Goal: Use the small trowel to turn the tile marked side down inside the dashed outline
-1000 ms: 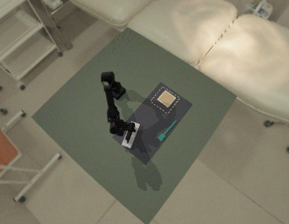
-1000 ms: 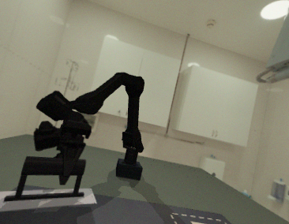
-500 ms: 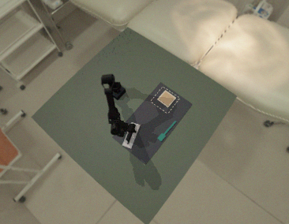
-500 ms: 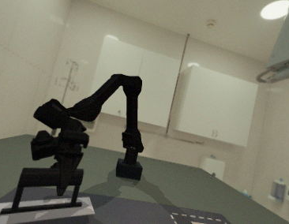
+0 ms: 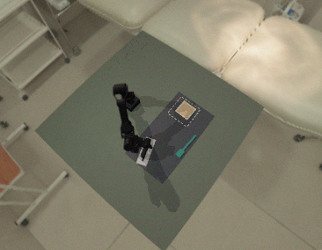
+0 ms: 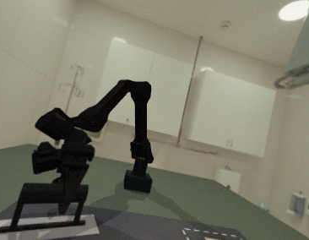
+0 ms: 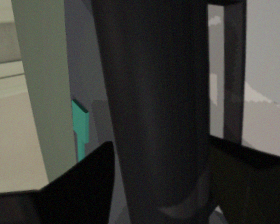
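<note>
The tile (image 5: 186, 110) is a tan square with a paler rim, lying inside the dashed outline (image 5: 186, 126) on the dark mat (image 5: 203, 120). No mark shows on its upper face at this size. The trowel (image 5: 141, 161) (image 6: 92, 224) (image 7: 156, 90), a pale flat plate with a thick black handle on two posts, lies plate down at the mat's opposite end, away from the tile. My gripper (image 5: 146, 144) (image 6: 63, 207) (image 7: 152, 143) is open, with its fingers still on either side of the trowel's handle. The handle hides part of the fingers in the exterior view.
A teal flat-bladed tool (image 5: 186, 146) (image 7: 81, 117) lies along the mat's edge, between the trowel and the tile. The arm's base (image 5: 132, 102) (image 6: 138, 181) stands on the green table top (image 5: 83, 123). Arm shadows cross the mat.
</note>
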